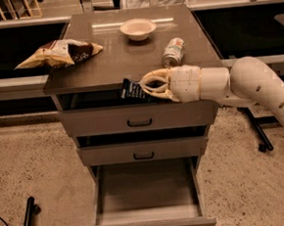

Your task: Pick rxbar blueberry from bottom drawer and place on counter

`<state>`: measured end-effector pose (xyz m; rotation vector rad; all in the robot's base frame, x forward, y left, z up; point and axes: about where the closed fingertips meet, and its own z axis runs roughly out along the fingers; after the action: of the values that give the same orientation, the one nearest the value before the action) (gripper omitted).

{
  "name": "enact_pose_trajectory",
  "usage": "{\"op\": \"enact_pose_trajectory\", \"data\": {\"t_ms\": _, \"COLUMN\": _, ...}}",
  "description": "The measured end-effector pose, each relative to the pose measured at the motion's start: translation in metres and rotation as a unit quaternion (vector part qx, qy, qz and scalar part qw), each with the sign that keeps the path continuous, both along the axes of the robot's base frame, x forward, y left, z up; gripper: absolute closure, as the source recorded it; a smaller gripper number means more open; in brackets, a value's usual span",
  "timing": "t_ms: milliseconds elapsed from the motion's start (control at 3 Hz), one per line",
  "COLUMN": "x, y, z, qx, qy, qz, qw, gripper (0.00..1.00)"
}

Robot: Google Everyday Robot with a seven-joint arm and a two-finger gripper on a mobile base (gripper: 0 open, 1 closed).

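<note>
My gripper (147, 86) is shut on the rxbar blueberry (132, 90), a small dark wrapper with pale print. It holds the bar in the air at the counter's front edge, just above the top drawer's front. The white arm reaches in from the right. The counter (113, 63) is the glossy grey-brown top of the cabinet. The bottom drawer (147, 200) is pulled open below, and its inside looks bare.
On the counter lie a yellow-brown chip bag (58, 52) at the left, a white bowl (138, 28) at the back and a silver can (173, 52) on its side at the right. The two upper drawers (139, 120) are shut.
</note>
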<state>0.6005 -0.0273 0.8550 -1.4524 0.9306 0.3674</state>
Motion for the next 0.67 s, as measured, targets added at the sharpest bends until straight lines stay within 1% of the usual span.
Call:
{"op": "enact_pose_trajectory", "data": {"t_ms": 333, "x": 0.014, "y": 0.009, "z": 0.012, "qx": -0.003, "qy": 0.015, "qz": -0.034, "qw": 0.9993, "gripper": 1.0}}
{"op": "enact_pose_trajectory", "data": {"t_ms": 667, "x": 0.033, "y": 0.013, "z": 0.032, "qx": 0.016, "qy": 0.034, "qz": -0.064, "qw": 0.9973, "gripper": 1.0}}
